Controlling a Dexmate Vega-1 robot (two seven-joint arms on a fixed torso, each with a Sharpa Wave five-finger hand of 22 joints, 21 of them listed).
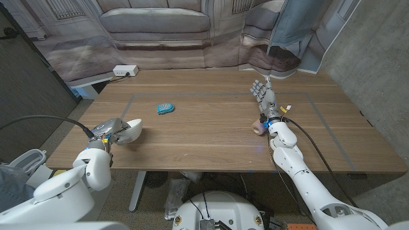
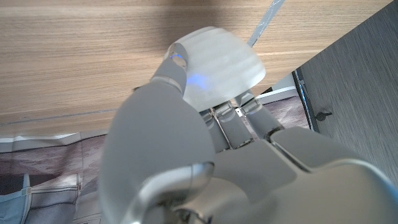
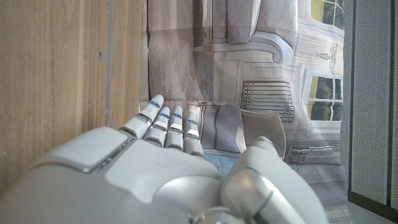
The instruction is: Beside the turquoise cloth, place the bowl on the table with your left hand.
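the left hand (image 1: 108,132) grips the white bowl (image 1: 130,131) at the near left of the worktop (image 1: 217,137), its fingers (image 2: 233,124) clenched on the rim. the bowl sits tilted at or just above the wood (i cannot tell if it touches). the turquoise cloth (image 1: 165,109) lies well apart from it, farther in and toward the middle.

the risk i see is letting go here: the bowl would land near the worktop's edge, not beside the cloth. a tilted release could also let it roll or rock. carrying it too low might push the cloth away, since the cloth is small and light.

nothing lies between bowl and cloth. the right hand (image 1: 263,96) stands on its edge across the worktop, fingers (image 3: 168,121) straight and holding nothing, well out of the path. a white power strip (image 1: 125,70) sits at the far left corner.
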